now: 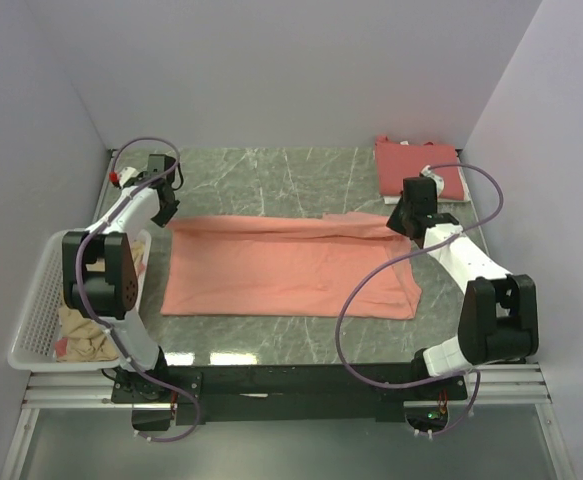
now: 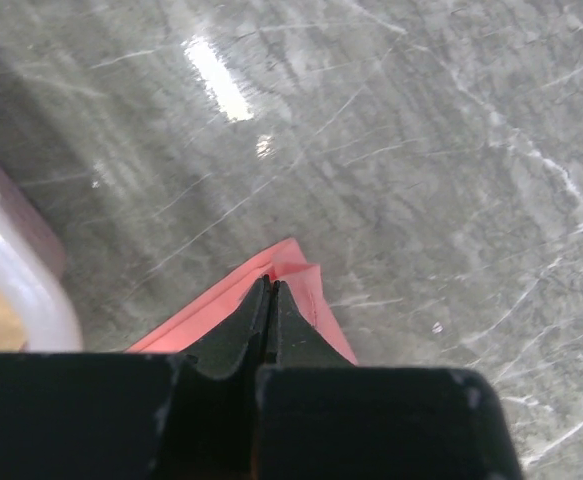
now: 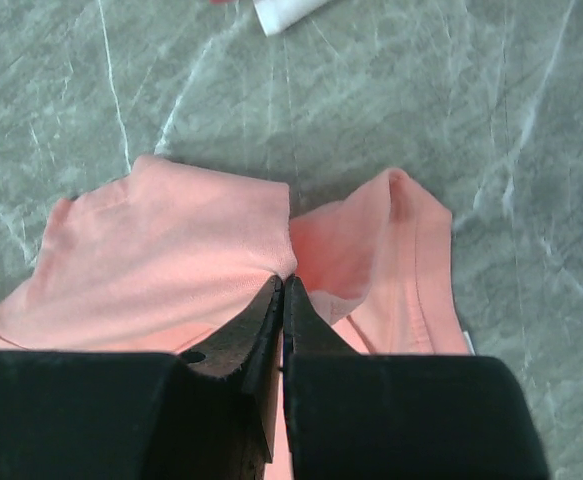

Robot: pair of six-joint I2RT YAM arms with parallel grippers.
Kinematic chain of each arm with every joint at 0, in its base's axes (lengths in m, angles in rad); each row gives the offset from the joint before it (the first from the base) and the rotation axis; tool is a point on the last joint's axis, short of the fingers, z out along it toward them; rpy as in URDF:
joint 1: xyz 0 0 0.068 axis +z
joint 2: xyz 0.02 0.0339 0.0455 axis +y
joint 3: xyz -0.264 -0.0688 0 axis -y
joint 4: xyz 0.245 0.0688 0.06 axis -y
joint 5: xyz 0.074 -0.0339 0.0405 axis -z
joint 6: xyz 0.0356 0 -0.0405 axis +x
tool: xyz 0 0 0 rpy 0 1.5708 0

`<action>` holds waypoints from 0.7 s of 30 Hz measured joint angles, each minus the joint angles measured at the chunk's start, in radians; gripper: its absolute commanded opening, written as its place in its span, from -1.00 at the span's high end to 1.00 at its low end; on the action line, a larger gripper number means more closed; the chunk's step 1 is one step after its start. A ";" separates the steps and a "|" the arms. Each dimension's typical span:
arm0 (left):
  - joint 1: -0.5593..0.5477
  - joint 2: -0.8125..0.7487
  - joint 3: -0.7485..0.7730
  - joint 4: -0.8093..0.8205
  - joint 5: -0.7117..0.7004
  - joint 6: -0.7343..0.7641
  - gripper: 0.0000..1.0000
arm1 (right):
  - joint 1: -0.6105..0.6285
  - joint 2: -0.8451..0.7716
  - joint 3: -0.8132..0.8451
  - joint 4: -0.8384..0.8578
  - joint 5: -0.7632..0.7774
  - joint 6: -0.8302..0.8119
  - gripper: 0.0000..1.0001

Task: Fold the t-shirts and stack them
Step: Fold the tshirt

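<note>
Pinching the salmon t-shirt (image 1: 291, 272), jaws clamped on its far edge: left gripper (image 2: 269, 290) at nine o'clock, right gripper (image 3: 283, 286) at three.

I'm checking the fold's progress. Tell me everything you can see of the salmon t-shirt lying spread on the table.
The salmon t-shirt is soft, thin-looking cloth, lying mostly flat across the middle of the grey marbled table, roughly rectangular, with a narrow band along its far edge that looks folded over. The left gripper is shut on its far-left corner, the right gripper on its far-right edge, where the fabric bunches up.
</note>
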 measured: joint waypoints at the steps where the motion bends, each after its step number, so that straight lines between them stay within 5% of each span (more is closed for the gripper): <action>1: 0.000 -0.013 -0.016 0.003 -0.001 -0.001 0.99 | 0.000 -0.009 -0.011 0.001 0.000 0.005 0.90; 21: -0.002 -0.177 -0.302 0.128 0.026 -0.070 0.99 | 0.007 -0.160 -0.252 0.032 -0.020 0.107 0.90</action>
